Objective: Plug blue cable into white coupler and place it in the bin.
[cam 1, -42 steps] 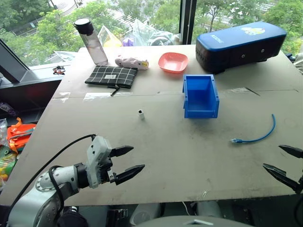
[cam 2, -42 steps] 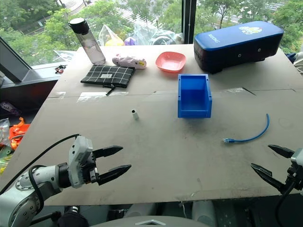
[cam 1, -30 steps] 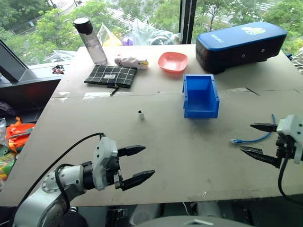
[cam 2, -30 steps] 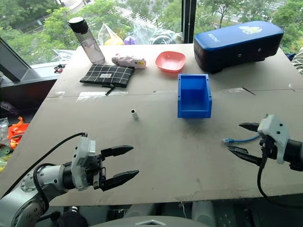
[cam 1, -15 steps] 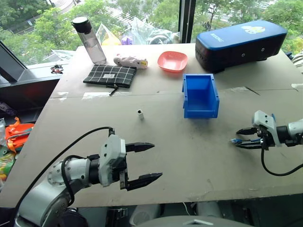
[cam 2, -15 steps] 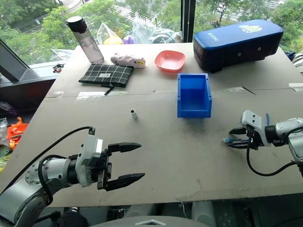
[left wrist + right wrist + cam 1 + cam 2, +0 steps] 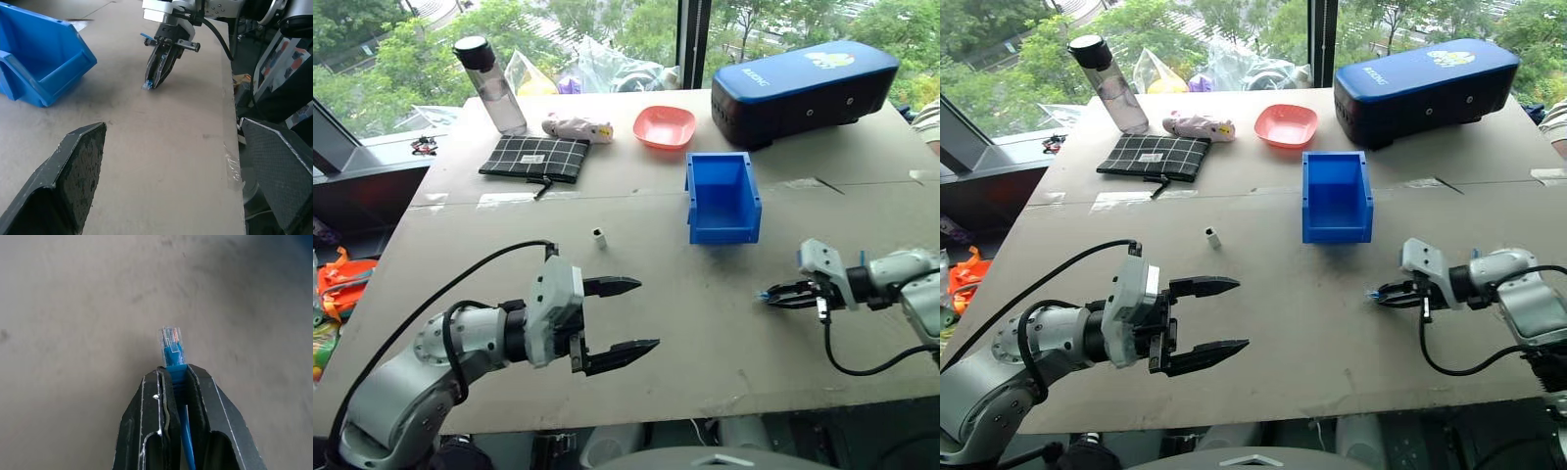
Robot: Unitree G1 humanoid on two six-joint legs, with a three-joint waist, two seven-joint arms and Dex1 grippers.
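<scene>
The right hand [image 7: 155, 78] pinches the blue cable [image 7: 146, 85] beside the bin [image 7: 41, 58].

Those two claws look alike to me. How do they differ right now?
The left claw stands wide open and holds nothing; the right claw is shut on the blue cable, just behind its clear plug. The left claw hovers above the table; the right claw's tips sit low at its surface. Both have two black fingers.
</scene>
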